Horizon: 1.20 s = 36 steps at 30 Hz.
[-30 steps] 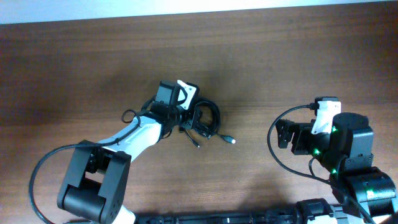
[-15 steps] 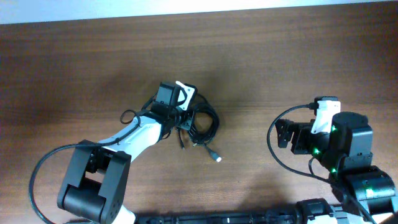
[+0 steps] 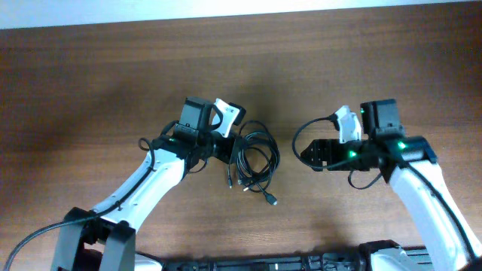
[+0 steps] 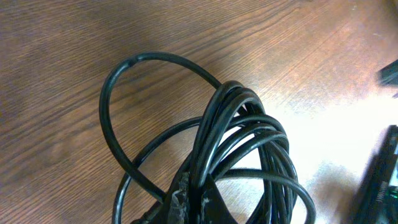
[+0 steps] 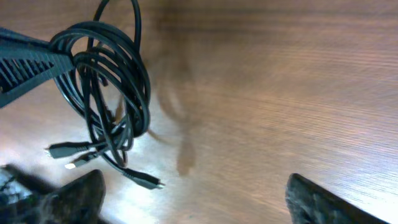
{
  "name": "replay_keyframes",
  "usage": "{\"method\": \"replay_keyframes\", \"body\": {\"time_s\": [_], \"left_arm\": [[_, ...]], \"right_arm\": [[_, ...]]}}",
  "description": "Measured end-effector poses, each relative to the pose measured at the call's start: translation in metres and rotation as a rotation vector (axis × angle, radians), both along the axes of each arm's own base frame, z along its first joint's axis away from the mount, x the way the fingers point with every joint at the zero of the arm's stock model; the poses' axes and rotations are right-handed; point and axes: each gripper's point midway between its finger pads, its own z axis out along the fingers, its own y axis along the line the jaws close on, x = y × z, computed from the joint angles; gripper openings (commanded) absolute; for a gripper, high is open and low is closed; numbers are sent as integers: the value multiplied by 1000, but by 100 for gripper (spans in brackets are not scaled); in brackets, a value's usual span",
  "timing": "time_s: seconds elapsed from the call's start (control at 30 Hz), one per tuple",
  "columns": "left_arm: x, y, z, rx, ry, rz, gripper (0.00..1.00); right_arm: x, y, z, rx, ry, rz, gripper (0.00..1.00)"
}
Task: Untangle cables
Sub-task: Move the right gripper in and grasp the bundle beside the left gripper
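Note:
The cables are thin black cords wound into one tangled bundle at the table's middle, with small plug ends trailing toward the front. My left gripper is shut on the bundle's left side. In the left wrist view its fingertips pinch several strands of the cables. My right gripper is open just right of the bundle and apart from it. In the right wrist view its fingers stand wide apart with nothing between them. The cables hang to the upper left, with a plug near the left finger.
A brown wooden table stretches all around. Thicker black wires loop off the right arm near its wrist, and the left arm's wire loops by its forearm. The table's far edge runs along the top.
My left gripper has shut on the bundle and its loose plug end has swung from the right to the front. The right arm has moved left, close to the bundle.

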Motion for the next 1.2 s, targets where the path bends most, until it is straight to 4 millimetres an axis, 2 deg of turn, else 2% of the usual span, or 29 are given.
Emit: {"method": "replay_keyframes", "body": {"time_s": [0.1, 0.17, 0.33, 0.47, 0.6, 0.63, 0.7, 0.73, 0.83, 1.0, 1.1, 1.2], "left_arm": [[-2, -2, 1, -13, 5, -9, 0], [0, -3, 3, -19, -4, -10, 0], [3, -8, 9, -59, -1, 3, 0], [-2, -13, 13, -94, 21, -17, 0], [-6, -16, 16, -120, 32, -39, 0], [-7, -17, 16, -124, 34, -42, 0], [-7, -17, 16, -128, 36, -45, 0], [-7, -17, 16, -128, 36, -46, 0], [-8, -18, 17, -130, 37, -48, 0], [-6, -16, 15, -117, 33, -37, 0], [-2, -11, 11, -85, 23, -9, 0], [0, -10, 10, -75, 19, 0, 0]], "right_arm": [[-2, 12, -13, 74, 86, 27, 80], [-5, 21, -13, 91, 90, 57, 74], [1, 70, -7, 62, -64, 243, 70], [16, 83, -11, -97, -209, 288, 69], [32, 89, -14, -238, -320, 289, 54], [33, 88, -18, -260, -316, 283, 44], [35, 84, -29, -290, -292, 271, 32], [35, 83, -35, -301, -275, 269, 31], [35, 82, -39, -306, -253, 249, 32], [33, 83, -39, -293, -239, 249, 53], [37, 91, -14, -246, -288, 243, 56], [36, 91, -8, -237, -294, 242, 53]]}}
